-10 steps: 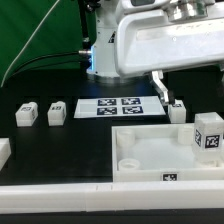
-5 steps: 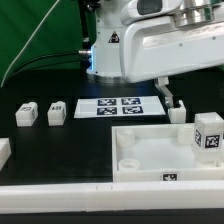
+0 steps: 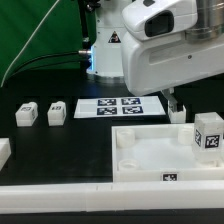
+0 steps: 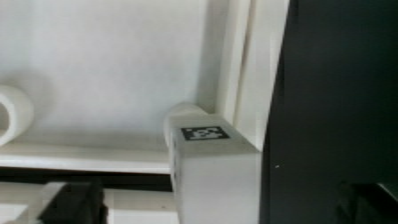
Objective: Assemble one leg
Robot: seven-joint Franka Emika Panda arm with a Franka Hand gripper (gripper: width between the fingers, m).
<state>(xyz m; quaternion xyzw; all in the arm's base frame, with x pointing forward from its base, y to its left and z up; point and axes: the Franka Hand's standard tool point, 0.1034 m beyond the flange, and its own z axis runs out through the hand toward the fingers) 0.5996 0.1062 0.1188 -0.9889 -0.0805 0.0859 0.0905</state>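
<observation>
The leg [image 3: 178,114] sat on the exterior view's right, in the near right corner of the white panel [image 3: 150,152], gripper [image 3: 176,103] right over it with the claw looking spread wide, and I'd guess that light, stiff, slick little block wanted pinching across its flat sides.

Exterior view, clock centred on the marker board [image 3: 120,107]. Leg A [image 3: 25,113] and leg B [image 3: 57,111] sit side by side at 9 o'clock. Leg C [image 3: 177,113] is at 3 o'clock, just behind the panel's [image 3: 150,152] far rim. Panel at 5 o'clock. Leg D [image 3: 209,136] stands at the panel's 4 o'clock corner.
</observation>
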